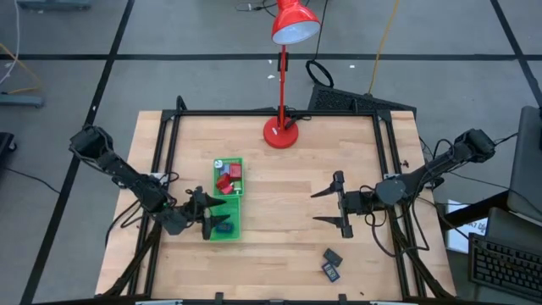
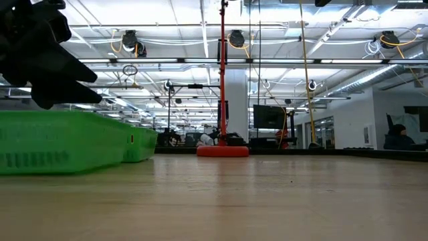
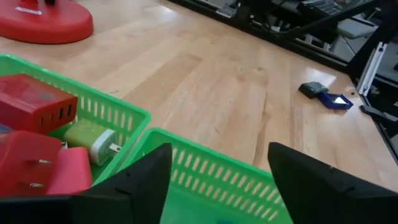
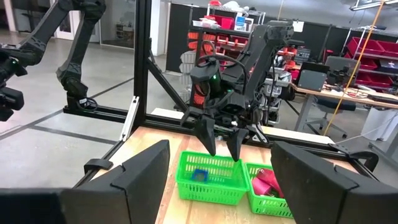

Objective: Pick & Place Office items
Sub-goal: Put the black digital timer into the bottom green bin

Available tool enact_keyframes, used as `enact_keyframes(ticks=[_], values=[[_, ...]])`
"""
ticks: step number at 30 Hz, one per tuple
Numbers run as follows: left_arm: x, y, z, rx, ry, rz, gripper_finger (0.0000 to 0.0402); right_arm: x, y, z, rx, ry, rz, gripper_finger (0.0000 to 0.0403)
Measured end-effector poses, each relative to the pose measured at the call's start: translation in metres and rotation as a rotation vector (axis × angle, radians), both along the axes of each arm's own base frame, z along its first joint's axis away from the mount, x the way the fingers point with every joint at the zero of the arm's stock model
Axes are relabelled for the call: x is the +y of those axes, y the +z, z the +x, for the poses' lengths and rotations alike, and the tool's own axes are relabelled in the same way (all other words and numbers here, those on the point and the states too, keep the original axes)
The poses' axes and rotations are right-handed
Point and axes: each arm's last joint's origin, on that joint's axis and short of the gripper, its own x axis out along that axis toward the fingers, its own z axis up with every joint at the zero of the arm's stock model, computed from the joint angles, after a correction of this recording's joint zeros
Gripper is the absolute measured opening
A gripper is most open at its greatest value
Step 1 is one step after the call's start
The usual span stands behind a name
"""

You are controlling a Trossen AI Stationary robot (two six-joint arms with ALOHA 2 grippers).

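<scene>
- The left claw (image 1: pixel 209 222) hangs over the nearer of two green plastic mesh baskets set end to end, its two dark fingers spread wide and holding nothing.
- In that near basket lies a small blue piece (image 4: pixel 200 175), seen from the right wrist view; it looks free of the claw.
- The far basket holds red plastic charger blocks (image 3: pixel 34 106) and a pale green plug adapter with metal prongs (image 3: pixel 93 138), packed close together.
- Two small dark rectangles, one of them blue, are not yet in a basket; they lie on the wooden worktop (image 1: pixel 279 254) at the near right, just beside each other.
- The right claw (image 1: pixel 340 204) waits above the worktop right of centre, fingers wide and empty, near those rectangles but apart from them.
- I judge the rectangles to be light, stiff and flat, with smooth faces, so they can slide on the wood when one finger pushes first.
- The best hold seems across the two long edges, with the fingers coming down straight on both sides of one piece.
- Because the two lie so close, the outer one is probably easier to take first.
- The tall red desk lamp (image 1: pixel 283 51) stands at the far side, well apart.
</scene>
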Motion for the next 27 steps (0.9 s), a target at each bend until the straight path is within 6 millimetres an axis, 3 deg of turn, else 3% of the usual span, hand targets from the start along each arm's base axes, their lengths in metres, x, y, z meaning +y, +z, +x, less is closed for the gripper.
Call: enact_keyframes(ticks=[9, 19, 24, 27], values=[[-0.003, 0.009, 0.003, -0.068, -0.033, 0.027, 0.0307, 0.0, 0.0, 0.0, 0.001, 0.0, 0.0, 0.0267], [-0.005, 0.038, 0.006, -0.263, -0.08, 0.092, 0.031, 0.0, -0.003, 0.0, 0.033, 0.003, 0.079, 0.0267], [-0.005, 0.041, 0.005, -0.272, -0.089, 0.138, 0.031, -0.001, 0.002, 0.001, -0.007, 0.003, 0.152, 0.0267], [-0.005, 0.041, 0.005, -0.269, -0.09, 0.147, 0.031, 0.007, 0.003, -0.002, -0.002, 0.137, 0.204, 0.0267]])
